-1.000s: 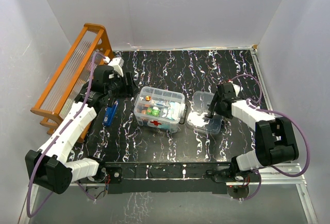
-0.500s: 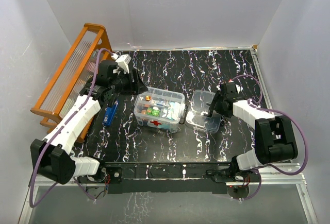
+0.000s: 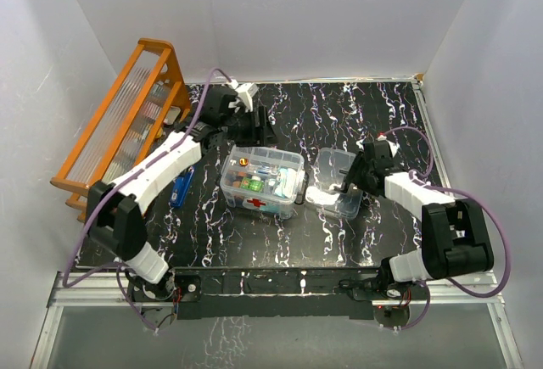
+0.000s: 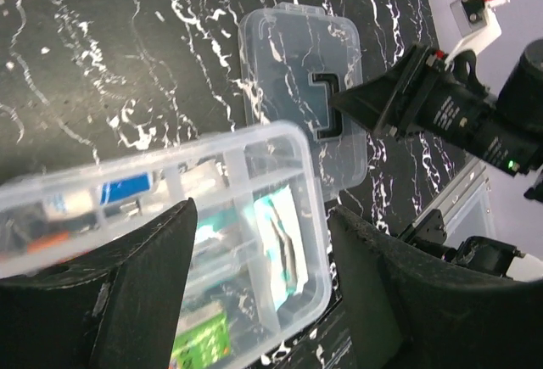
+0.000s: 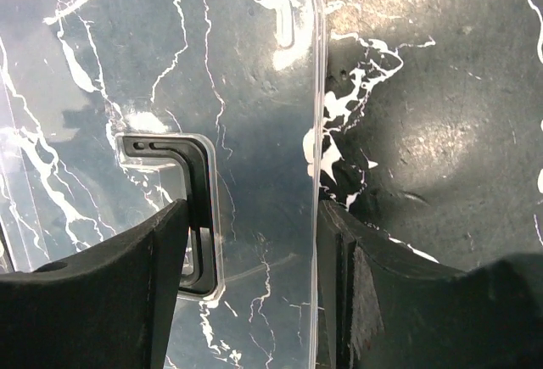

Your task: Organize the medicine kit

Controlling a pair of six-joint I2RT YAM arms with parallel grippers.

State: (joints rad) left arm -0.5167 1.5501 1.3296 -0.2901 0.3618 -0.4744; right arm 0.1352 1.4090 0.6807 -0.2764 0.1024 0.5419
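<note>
The medicine kit's box stands uncovered, packed with small items. Its lid lies flat just right of the box. The right gripper hangs low over that lid with its jaws straddling the strip between the dark handle and the lid's edge. The fingers are gripping it. The left gripper hovers above the box, released and empty. The lid looks light, stiff and slick, lying flush on the table. The handle seems the safest hold, since a thin edge could slip.
</note>
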